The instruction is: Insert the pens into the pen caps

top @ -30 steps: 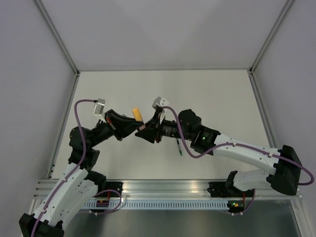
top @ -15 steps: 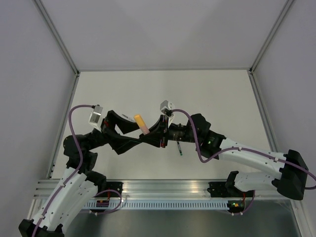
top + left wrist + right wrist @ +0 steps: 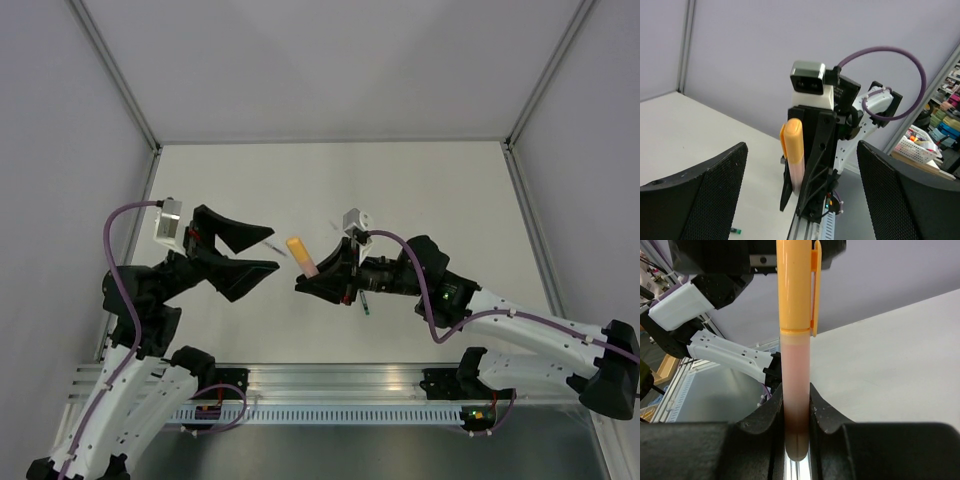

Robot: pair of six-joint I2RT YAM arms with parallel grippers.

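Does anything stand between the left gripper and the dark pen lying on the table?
Yes. The right gripper, shut on the capped orange pen, sits between the open left gripper and the dark pen, which lies partly under the right wrist.

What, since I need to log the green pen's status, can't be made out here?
Dark pen: top view, upper part hidden beneath the right gripper; capped or not unclear.
Teal cap: not identifiable; green speck in left wrist view too small.
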